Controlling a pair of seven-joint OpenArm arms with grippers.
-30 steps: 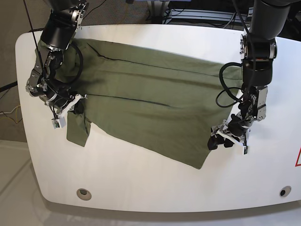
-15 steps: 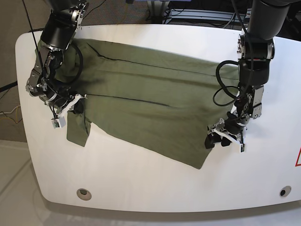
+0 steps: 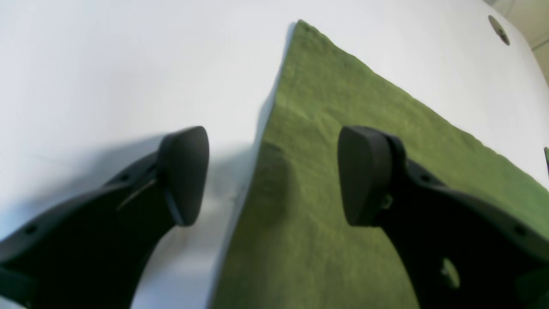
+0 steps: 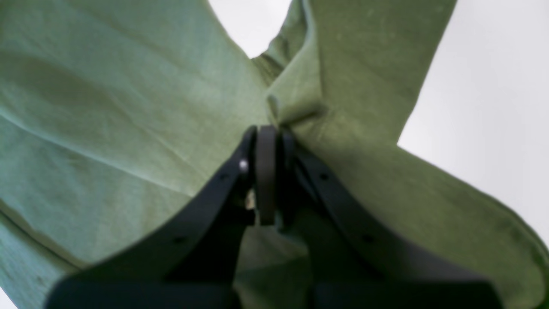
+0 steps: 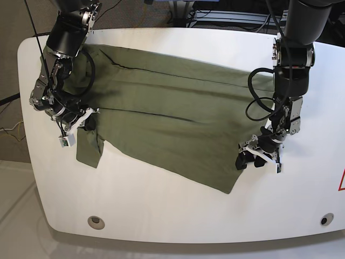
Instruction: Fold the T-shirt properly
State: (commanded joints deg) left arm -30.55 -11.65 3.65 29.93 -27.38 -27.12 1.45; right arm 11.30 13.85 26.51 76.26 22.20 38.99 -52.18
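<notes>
The table [image 5: 178, 210] is white, and the T-shirt [image 5: 172, 124] lies spread across its middle, olive green, one long fold crease running along its far side and a sleeve hanging off its near left corner. The left gripper [image 3: 270, 171] sits at the shirt's right hem edge, jaws released and wide apart, one finger [image 3: 184, 171] over bare table just beside the edge, the other over the cloth. The right gripper [image 4: 268, 141] is at the shirt's left side by the sleeve, jaws clenched on a bunched pinch of the T-shirt fabric.
</notes>
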